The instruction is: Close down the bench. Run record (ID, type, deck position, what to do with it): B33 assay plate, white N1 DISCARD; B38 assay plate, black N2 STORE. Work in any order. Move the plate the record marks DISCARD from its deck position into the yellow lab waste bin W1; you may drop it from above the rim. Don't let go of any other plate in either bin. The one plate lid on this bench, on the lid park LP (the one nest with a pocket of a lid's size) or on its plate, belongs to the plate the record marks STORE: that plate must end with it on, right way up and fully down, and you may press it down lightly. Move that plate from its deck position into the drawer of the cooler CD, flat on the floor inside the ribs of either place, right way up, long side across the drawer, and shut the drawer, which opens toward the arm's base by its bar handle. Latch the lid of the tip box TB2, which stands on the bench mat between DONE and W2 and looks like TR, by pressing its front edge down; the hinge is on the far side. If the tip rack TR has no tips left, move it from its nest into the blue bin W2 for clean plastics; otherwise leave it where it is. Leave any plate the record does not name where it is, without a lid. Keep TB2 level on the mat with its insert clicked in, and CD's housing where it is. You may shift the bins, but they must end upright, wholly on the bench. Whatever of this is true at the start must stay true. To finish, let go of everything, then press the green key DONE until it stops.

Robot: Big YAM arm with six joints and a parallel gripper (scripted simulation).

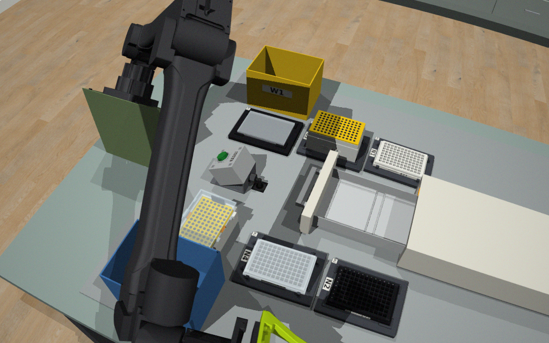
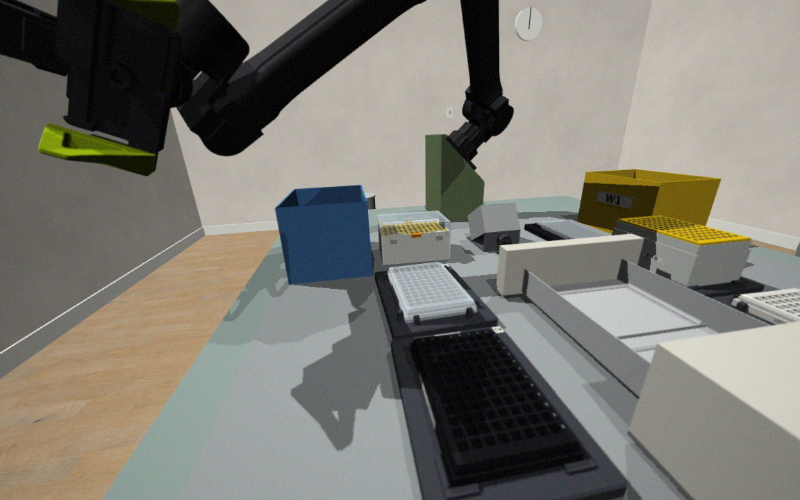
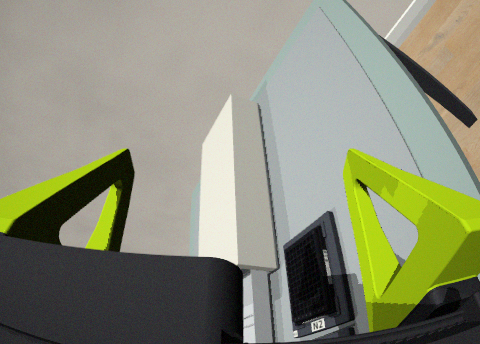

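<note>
1. Here, the jaws of the gripper (image 3: 239, 191) were wide open and held nothing.
2. The white plate (image 1: 400, 159) sat in its nest at the middle right of the top view.
3. The black plate (image 1: 361, 295) lay at the bottom, in its nest.
4. The yellow bin (image 1: 285, 83) stood at the top.

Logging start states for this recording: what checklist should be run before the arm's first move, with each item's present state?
1. Gripper open, holding nothing: ok.
2. Drawer pulled out, floor free for a plate: ok.
3. Lid on the black plate: not ok; it lies in its park beside W1.
4. White plate seated in N1, nothing on top: ok.
5. W1 upright, mouth unobstructed: ok.
6. TR out of tips: cannot tell.
</note>
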